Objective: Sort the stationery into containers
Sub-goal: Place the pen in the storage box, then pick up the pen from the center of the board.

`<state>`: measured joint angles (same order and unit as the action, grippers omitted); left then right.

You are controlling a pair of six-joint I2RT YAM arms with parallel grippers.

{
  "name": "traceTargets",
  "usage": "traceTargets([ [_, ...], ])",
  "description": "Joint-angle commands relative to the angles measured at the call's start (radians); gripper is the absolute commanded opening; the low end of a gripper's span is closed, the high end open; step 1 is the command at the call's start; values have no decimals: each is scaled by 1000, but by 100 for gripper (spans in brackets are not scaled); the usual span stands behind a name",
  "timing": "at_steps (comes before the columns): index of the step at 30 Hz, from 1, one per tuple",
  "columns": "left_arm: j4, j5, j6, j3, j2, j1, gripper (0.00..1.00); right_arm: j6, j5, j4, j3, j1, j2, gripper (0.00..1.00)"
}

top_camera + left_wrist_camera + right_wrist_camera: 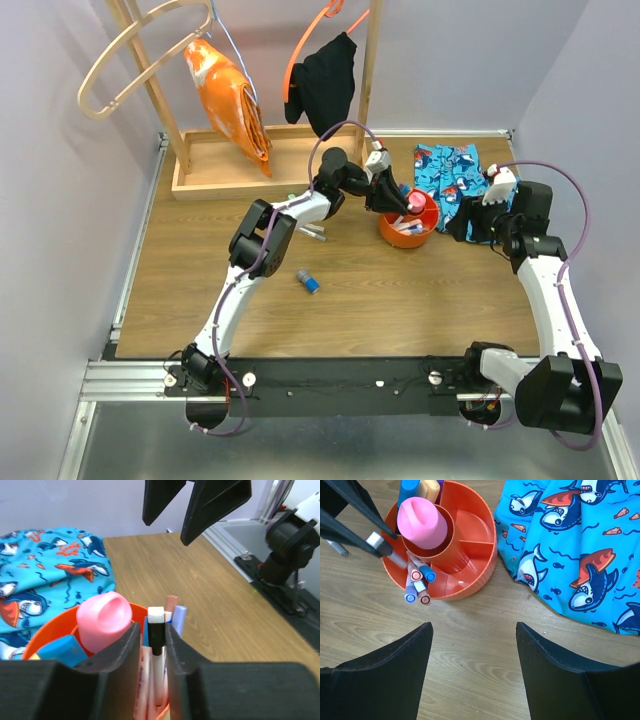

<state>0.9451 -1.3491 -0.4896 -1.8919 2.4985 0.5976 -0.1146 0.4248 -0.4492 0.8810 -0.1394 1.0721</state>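
The round orange tub (425, 238) with dividers stands at the table's right centre. It also shows in the left wrist view (45, 630) and the right wrist view (475, 570). A pink tube (417, 522) stands in its middle cup, and several markers (417, 582) lean in a front compartment. My left gripper (393, 203) is over the tub, opening around a white pen with a black band (156, 630), beside those markers. My right gripper (472, 630) is open and empty over bare wood just right of the tub. A blue-capped marker (308, 282) and some pens (313, 234) lie on the table to the left.
A blue shark-print cloth (450, 170) lies right behind the tub, close to my right gripper. A wooden rack with a long tray base (220, 175) stands at the back, with an orange bag (232, 100) and a black garment (325, 85) hanging from it.
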Motion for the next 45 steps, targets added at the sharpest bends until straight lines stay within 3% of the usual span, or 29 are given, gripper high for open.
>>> traceTargets([
  [1,20,-39,32,14,-41,-12,41,-10,-3,17,38,-5,11,75],
  [8,-94,-47,110,39,-153,-27,57,1,14,37,39,-5,-12,75],
  [15,-244,-33,208,229,-392,-80,58,-3,29,46,1,-5,-93,75],
  [18,-577,11,426,349,-535,-131,60,-10,43,41,-34,-5,-124,75],
  [19,-1042,52,853,347,-593,-134,61,-7,45,46,-45,-5,-147,75],
  [21,-1547,294,1343,259,-604,-121,62,9,48,50,-66,-5,-159,75],
  [22,-1806,399,1481,242,-593,-90,62,15,51,55,-70,-5,-172,75],
  [23,-1857,475,1566,246,-590,-85,61,26,51,58,-73,-5,-176,75],
  [24,-1879,587,1563,257,-586,-88,60,30,49,60,-76,-6,-182,75],
  [27,-1945,721,1602,272,-561,-125,58,35,46,64,-80,-5,-193,75],
  [31,-2002,829,1648,251,-512,-142,55,44,48,64,-100,-5,-205,75],
  [45,-2010,834,1695,172,-409,-137,55,59,26,38,-137,-5,-259,75],
])
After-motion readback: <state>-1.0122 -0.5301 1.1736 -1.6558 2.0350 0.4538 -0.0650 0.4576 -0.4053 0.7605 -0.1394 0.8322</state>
